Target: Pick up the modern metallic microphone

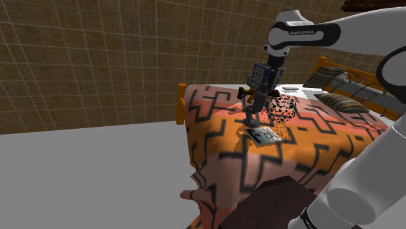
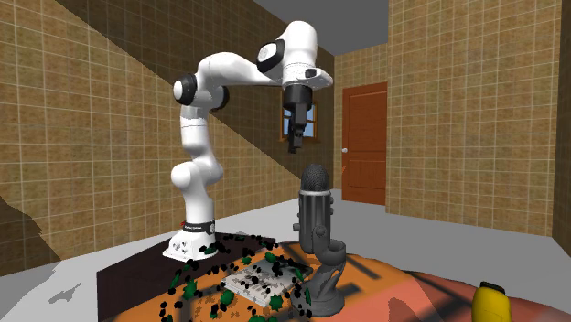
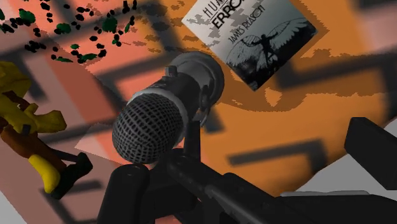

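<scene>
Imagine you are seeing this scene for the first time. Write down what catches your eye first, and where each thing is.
The grey microphone draws the eye first, standing upright on its stand on the orange, black-patterned bedspread. Above it hangs the black gripper of the white arm. Beside the stand's base lies a book with a winged figure on its cover.

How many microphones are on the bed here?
1. The grey microphone stands upright on its stand on the orange patterned bedcover, next to the book, below the gripper. The arm hides part of the bed, so another could be hidden.
</scene>
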Tool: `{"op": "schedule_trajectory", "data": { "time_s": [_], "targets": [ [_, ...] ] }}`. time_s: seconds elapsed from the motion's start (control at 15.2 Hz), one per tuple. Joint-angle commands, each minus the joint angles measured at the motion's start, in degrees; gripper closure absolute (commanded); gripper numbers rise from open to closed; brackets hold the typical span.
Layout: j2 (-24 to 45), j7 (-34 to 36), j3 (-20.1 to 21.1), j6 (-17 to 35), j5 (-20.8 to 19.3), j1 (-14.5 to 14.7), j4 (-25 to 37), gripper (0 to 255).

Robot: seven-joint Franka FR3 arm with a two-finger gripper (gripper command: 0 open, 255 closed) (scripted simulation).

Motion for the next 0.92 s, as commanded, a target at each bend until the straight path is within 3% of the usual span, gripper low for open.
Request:
{"op": "schedule_trajectory", "data": {
  "time_s": [0.0,0.4,0.86],
  "targets": [
    [5.2,-4.3,-1.4,0.0,1.0,-0.7,4.4,0],
    [21.3,-15.9,-3.3,-2.5,5.0,-4.7,21.0,0],
    [21.6,-15.5,-3.1,2.0,4.8,-4.8,16.7,0]
  ]
}}
